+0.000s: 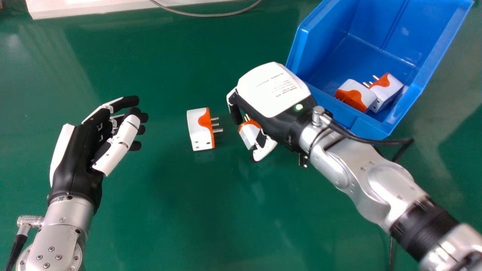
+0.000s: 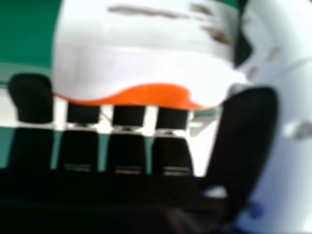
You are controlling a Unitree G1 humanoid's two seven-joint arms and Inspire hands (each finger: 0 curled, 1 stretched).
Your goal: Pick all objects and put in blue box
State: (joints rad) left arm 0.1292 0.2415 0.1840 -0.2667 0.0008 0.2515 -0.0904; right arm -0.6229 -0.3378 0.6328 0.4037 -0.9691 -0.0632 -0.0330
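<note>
My right hand (image 1: 274,92) is over the middle of the table, curled round a white and orange plug adapter (image 1: 249,136) whose pins point up beside its palm. In the right hand view the held adapter (image 2: 141,63) lies close against the fingers and the thumb (image 2: 246,141) of my right hand. A second adapter (image 1: 199,130) rests on the table between my two hands, pins towards the right. Two more adapters (image 1: 352,96) (image 1: 386,90) lie together inside the blue box (image 1: 324,107), at its near end. My left hand (image 1: 81,146) stays at the left with relaxed fingers, holding nothing.
The blue box stands at the upper right, just beyond my right wrist. A black cable (image 1: 371,141) runs from that wrist past the box's near corner. Along the far edge lie a white object (image 1: 86,8) and a grey cable (image 1: 211,15) on the green table (image 1: 169,210).
</note>
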